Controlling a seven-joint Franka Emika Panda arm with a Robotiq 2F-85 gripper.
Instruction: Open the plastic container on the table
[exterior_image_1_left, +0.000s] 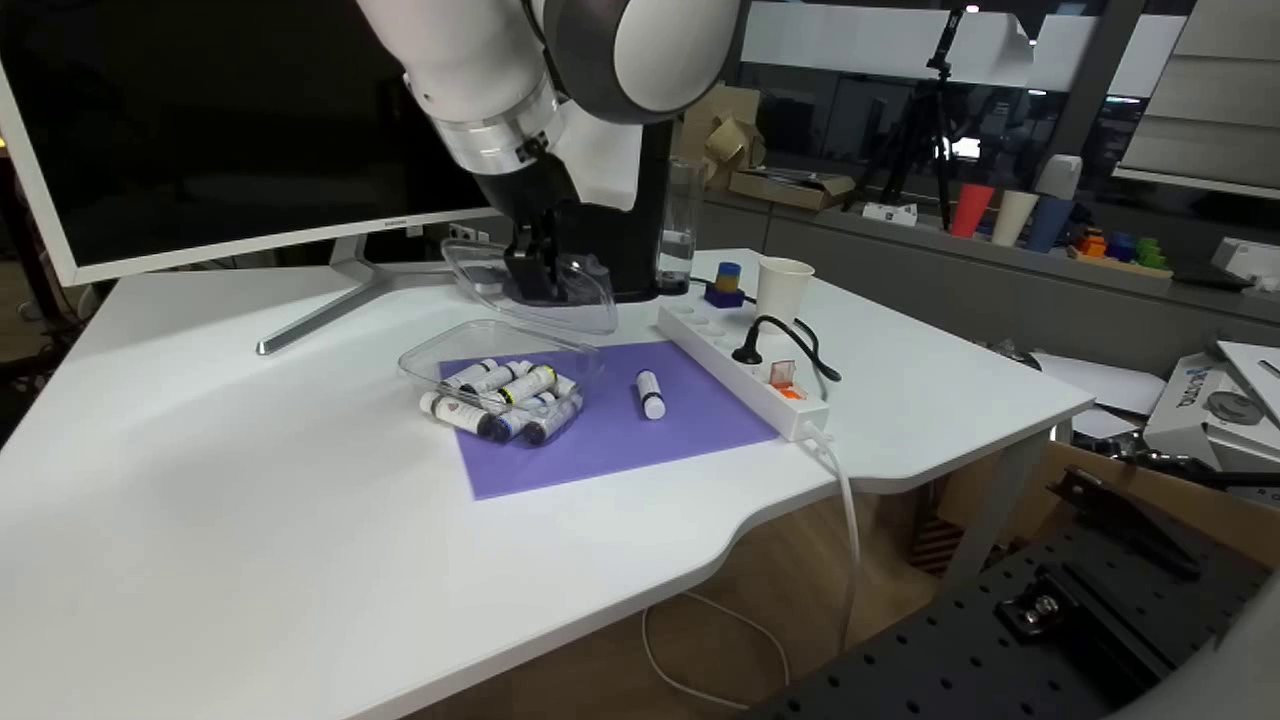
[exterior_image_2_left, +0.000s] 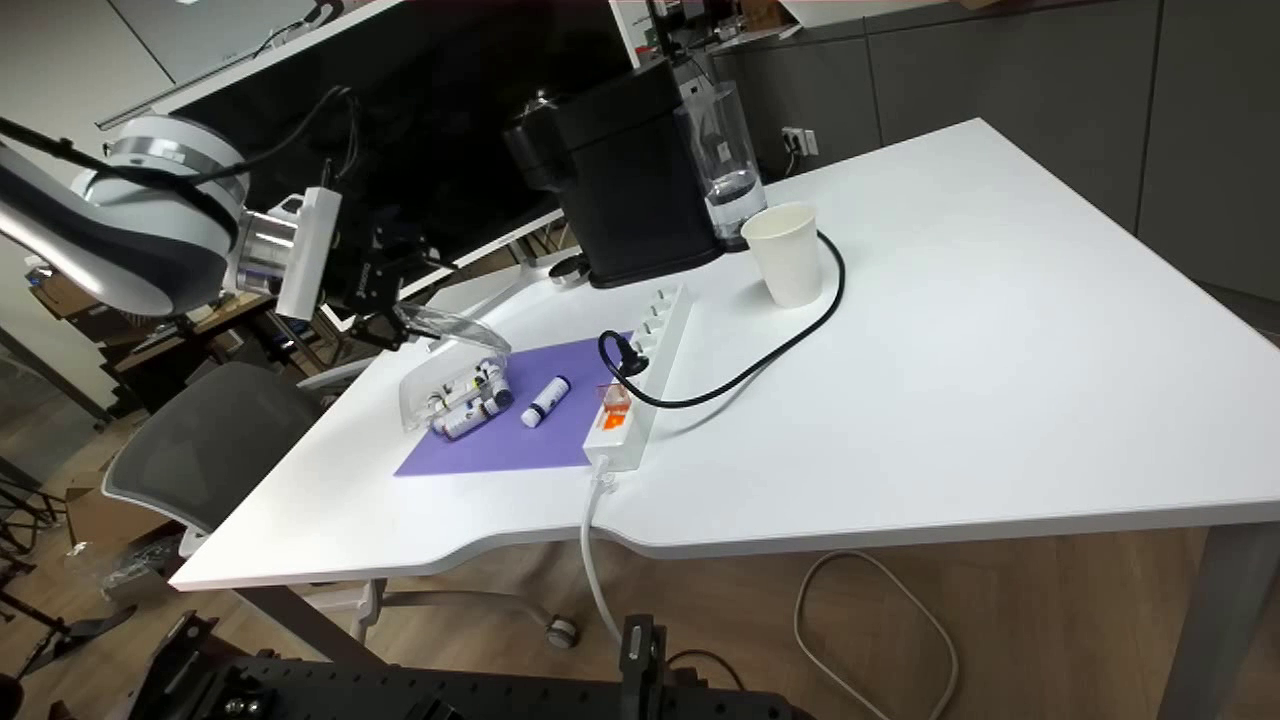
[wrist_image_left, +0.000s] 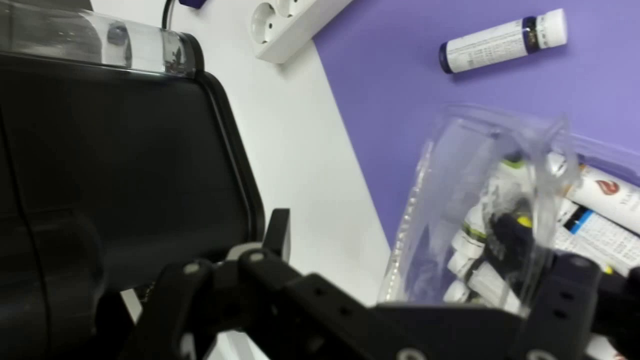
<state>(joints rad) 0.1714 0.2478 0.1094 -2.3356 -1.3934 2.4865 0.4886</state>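
The see-through plastic container (exterior_image_1_left: 590, 362) sits on the white table (exterior_image_1_left: 250, 520), partly over a purple mat. Several white bottles with dark ends lie in its tub; it also shows in an exterior view (exterior_image_2_left: 412, 400). Its clear lid (exterior_image_1_left: 590, 318) is raised and tilted back toward the monitor, and shows as well in an exterior view (exterior_image_2_left: 470, 328) and the wrist view (wrist_image_left: 425, 200). My gripper (exterior_image_2_left: 436, 302) has its fingers spread. In the wrist view, one finger of the gripper (wrist_image_left: 395, 225) shows blurred through the lid, the other stands left of it. Whether they touch the lid is unclear.
A lone bottle (exterior_image_1_left: 650, 395) lies on the purple mat (exterior_image_1_left: 620, 450). A white power strip (exterior_image_1_left: 740, 375) with a black plug and a paper cup (exterior_image_1_left: 783, 288) are beside it. A black machine (exterior_image_2_left: 640, 190) with a clear water tank and a large monitor (exterior_image_1_left: 230, 120) stand close behind.
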